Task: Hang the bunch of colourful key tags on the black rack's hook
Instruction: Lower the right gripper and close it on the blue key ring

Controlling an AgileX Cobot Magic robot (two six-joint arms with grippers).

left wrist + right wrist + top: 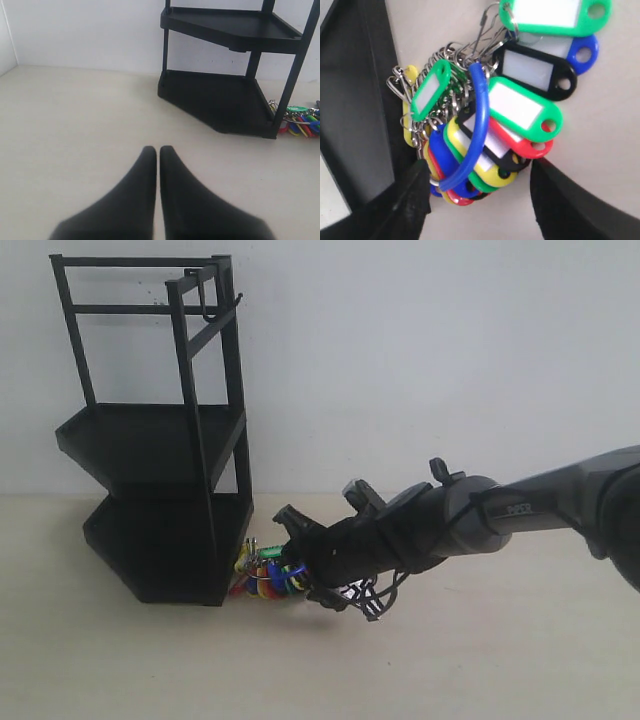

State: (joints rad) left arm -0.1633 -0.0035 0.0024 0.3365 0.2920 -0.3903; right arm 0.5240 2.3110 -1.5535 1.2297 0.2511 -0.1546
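Exterior view: the right gripper [303, 562] is low by the table [480, 660], jaws spread at the colourful key tag bunch [262, 580], which lies beside the black rack [160, 500] foot; the hook [210, 312] juts from its top rail. Left wrist view: the left gripper [158, 151] is pressed together, empty. Right wrist view: fingers [415, 200] stand apart, the bunch's end between them

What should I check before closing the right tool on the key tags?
1. Right tool open, fingers on either side of the colourful key tag bunch: ok.
2. Blue loop between the fingers: ok.
3. Bunch resting on the table: ok.
4. Bunch free of the black rack base: cannot tell, the rings lie very close to it.
5. Hook bare: ok.
6. Left tool shut, away from the bunch: ok.
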